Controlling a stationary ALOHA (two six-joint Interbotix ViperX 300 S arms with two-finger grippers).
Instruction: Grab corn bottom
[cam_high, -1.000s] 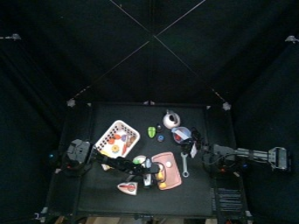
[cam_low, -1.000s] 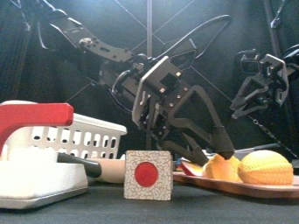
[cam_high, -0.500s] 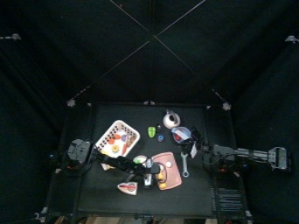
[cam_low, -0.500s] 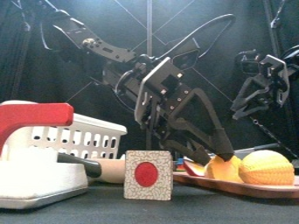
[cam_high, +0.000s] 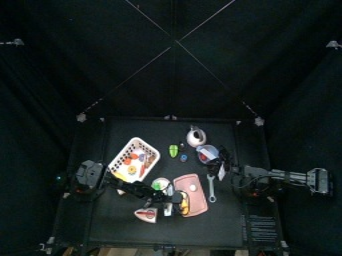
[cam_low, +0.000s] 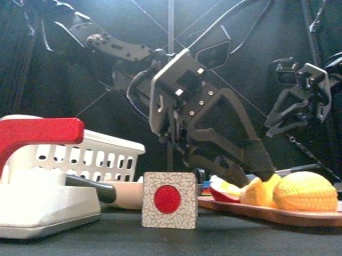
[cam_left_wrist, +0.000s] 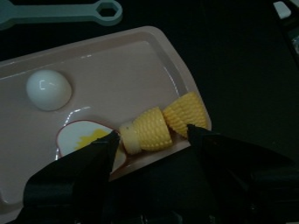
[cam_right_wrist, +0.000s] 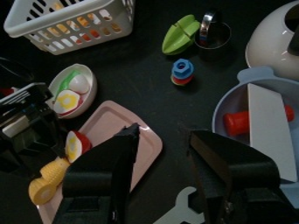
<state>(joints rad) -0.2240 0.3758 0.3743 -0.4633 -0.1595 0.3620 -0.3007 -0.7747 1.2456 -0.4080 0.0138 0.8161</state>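
Two splayed jaws of left end effector (cam_left_wrist: 152, 153) straddling corn (cam_left_wrist: 163, 124) on pink tray (cam_left_wrist: 128, 54), grasping nothing.

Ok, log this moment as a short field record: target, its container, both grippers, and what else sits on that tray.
target: corn, two yellow pieces lying end to end
container: pink tray, corn near its edge
also on tray: whole white egg; halved red-skinned fruit beside the corn
left gripper: open, jaws on either side of the corn piece nearest them, not closed on it
right gripper: open, holding nothing, away from the corn
nearby: white basket, blue bowl
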